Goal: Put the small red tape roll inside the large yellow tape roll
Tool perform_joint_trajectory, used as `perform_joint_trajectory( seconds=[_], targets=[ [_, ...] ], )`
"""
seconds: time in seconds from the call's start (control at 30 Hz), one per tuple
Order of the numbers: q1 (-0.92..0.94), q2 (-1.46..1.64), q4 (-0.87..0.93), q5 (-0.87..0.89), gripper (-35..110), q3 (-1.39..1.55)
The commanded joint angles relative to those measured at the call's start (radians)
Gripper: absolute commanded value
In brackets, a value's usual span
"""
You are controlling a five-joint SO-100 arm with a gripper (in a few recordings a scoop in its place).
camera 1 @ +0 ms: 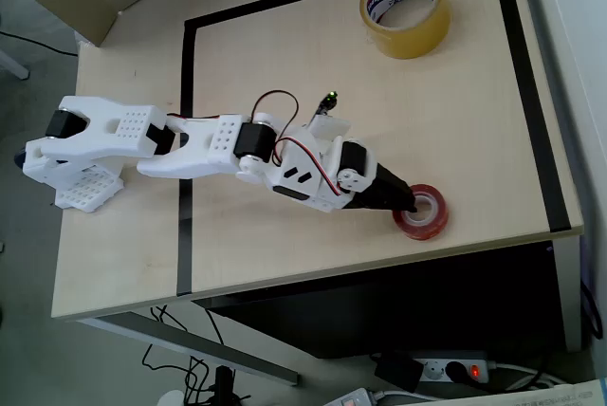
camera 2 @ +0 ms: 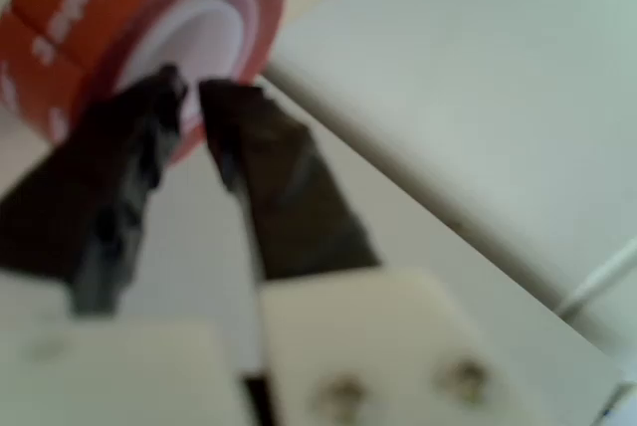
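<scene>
Pale wooden bench (camera 1: 285, 46) with a black tape border, white arm reaching across it.

Near the front edge in the overhead view, the gripper (camera 1: 413, 205) meets the small red tape roll (camera 1: 429, 216), which lies flat. In the wrist view its dark fingers (camera 2: 269, 187) sit nearly together at the roll's rim (camera 2: 60, 58); whether they pinch it I cannot tell. Well apart, at the far side, stands the large yellow tape roll (camera 1: 405, 11).

Overhead looks down; wrist close (both share gripper (camera 1: 413, 205)).
</scene>
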Motion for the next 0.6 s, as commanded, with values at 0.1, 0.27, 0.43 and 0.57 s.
perform_joint_trajectory(
  seconds=[0.1, 0.27, 0.43, 0.57],
  targets=[
    [0.003, 0.061, 0.244, 0.005, 0, -0.078],
    [-0.009, 0.109, 0.396, 0.005, 0, -0.098],
    [-0.049, 0.149, 0.531, 0.005, 0, -0.133],
    [-0.097, 0.19, 0.603, 0.005, 0, -0.133]
  ],
)
